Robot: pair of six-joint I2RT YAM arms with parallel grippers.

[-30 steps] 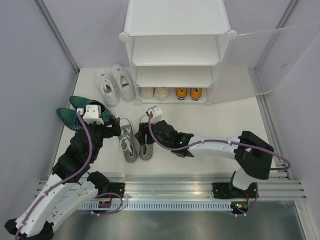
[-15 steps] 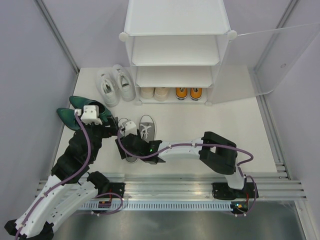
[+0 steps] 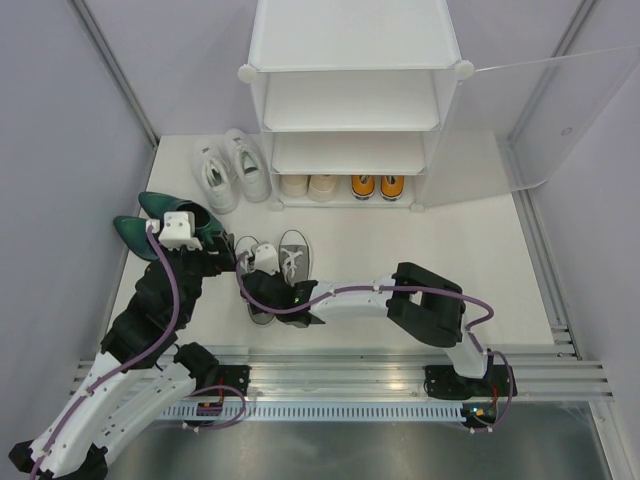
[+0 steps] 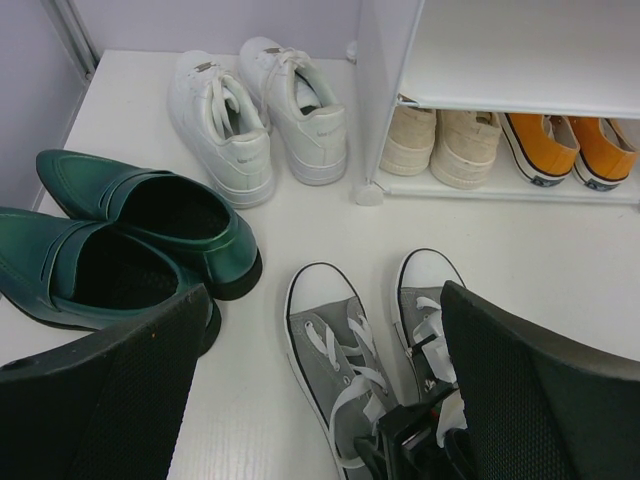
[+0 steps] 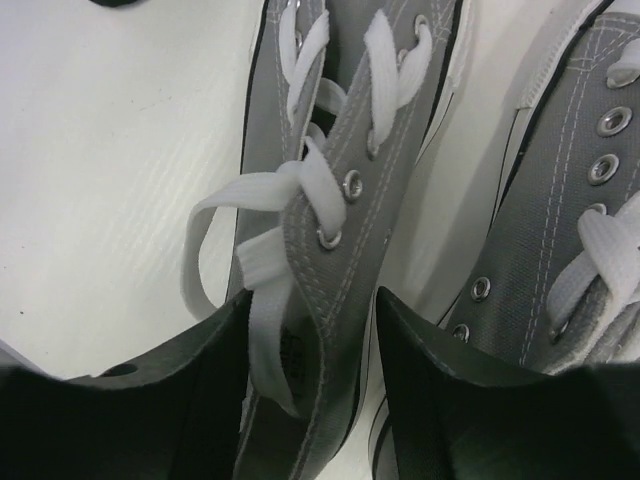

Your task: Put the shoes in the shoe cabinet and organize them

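White tabletop (image 3: 450, 250), lilac walls (image 3: 60, 150). Left gripper (image 4: 322, 295) spread, empty, near grey lace-ups (image 4: 335, 370). Right gripper (image 5: 310, 300) straddles 1 grey upper; grasp unclear. Shoe cabinet (image 3: 355, 100) at back, door open.

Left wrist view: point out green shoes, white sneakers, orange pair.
green shoes (image 4: 226, 247), left wrist view, farther shoe's toe
white sneakers (image 4: 245, 165), left wrist view, left toe
orange pair (image 4: 545, 143), left wrist view, left upper

White table (image 3: 450, 250), shoe cabinet (image 3: 355, 30), white sneakers (image 3: 232, 170), green shoes (image 3: 140, 228), grey lace-ups (image 3: 292, 255)
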